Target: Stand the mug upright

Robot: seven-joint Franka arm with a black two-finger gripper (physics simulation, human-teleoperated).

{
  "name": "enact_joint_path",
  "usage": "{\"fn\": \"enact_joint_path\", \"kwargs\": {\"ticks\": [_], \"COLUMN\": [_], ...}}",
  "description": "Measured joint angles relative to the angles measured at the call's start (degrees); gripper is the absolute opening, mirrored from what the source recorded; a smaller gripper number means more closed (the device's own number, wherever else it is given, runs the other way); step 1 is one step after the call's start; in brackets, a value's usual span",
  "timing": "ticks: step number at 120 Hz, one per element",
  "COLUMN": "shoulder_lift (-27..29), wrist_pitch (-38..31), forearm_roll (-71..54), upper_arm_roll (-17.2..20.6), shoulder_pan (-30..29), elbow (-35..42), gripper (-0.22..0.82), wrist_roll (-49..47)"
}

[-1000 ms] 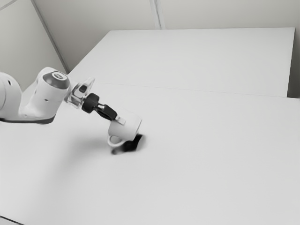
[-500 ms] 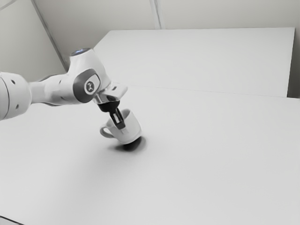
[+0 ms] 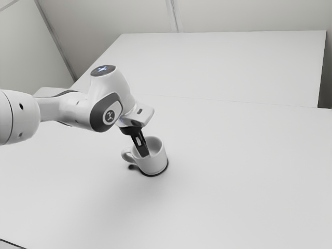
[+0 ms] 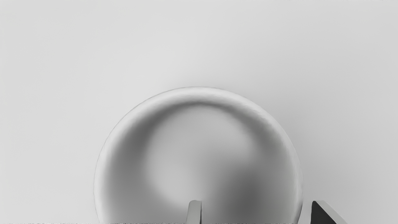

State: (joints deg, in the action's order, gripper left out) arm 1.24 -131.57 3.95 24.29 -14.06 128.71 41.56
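My gripper (image 3: 143, 154) reaches down at the mug's near-handle side in the exterior view. The white mug (image 3: 157, 163) stands upright on the table, mouth up, its handle toward the exterior view's left. From above, in the wrist view, the round mug (image 4: 199, 95) shows its rim and inner floor. The gripper (image 4: 256, 202) is open there, its fingers wide apart: one is over the mug's inside, the other beyond the outer wall with a gap to it. The wall lies between them, not pinched from both sides.
The pale table (image 3: 223, 181) extends around the mug. Another light surface (image 3: 218, 65) lies beyond a thin seam, with walls behind it. A dark cable or edge (image 3: 11, 243) crosses the exterior view's lower left corner.
The mug has gone from tilted above its shadow to upright on the table, shifting down and toward the exterior view's right. My hand swung over and came down with it.
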Motion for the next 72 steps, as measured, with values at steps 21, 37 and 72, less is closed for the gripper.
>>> {"fn": "enact_joint_path", "kwargs": {"ticks": [21, 37, 72], "shoulder_lift": [0.79, -0.36, -1.19], "wrist_pitch": [2.13, 6.98, 20.46], "forearm_roll": [0.00, 0.06, -0.09], "upper_arm_roll": [0.01, -0.09, -2.20], "shoulder_pan": [-2.70, -5.19, -7.33], "elbow": [-2.32, -8.30, -23.34], "gripper": [0.49, 0.54, 0.59], "wrist_roll": [-6.98, -15.25, -28.08]}}
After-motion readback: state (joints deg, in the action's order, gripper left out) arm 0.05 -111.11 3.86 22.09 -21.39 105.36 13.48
